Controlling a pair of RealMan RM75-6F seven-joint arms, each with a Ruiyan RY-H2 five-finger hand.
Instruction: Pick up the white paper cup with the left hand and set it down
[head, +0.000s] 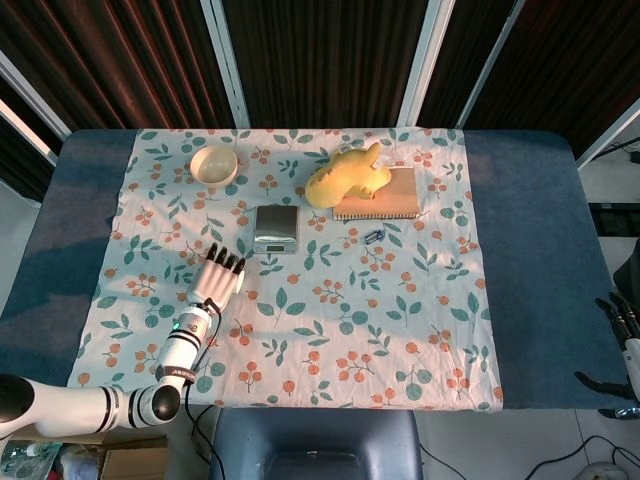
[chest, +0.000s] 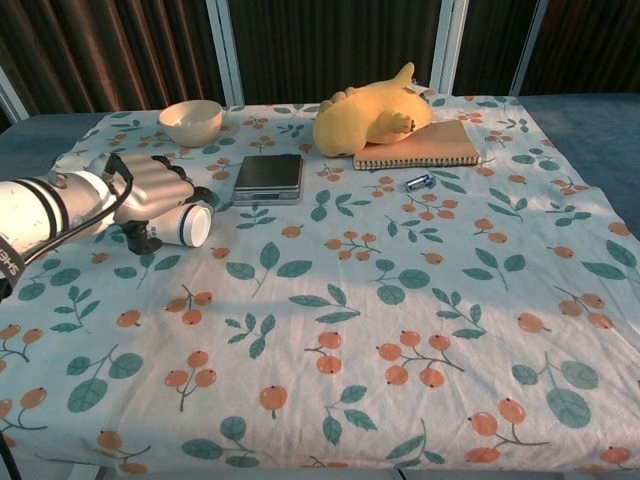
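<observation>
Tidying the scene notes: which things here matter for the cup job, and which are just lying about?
Job: white paper cup, on its side; left hand over it.
Lying about: bowl, scale, yellow plush, notebook, small battery.

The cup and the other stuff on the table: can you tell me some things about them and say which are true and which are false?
1. The cup lies on its side under the left hand. True.
2. The yellow plush toy sits in the bowl. False: it rests partly on the notebook, far from the bowl.
3. The scale lies between the bowl and the notebook. True.
4. The right hand is holding the battery. False: that hand is off at the table's edge, and the battery lies alone on the cloth.
5. The cloth is plain white. False: it has leaves and orange berries printed on it.
</observation>
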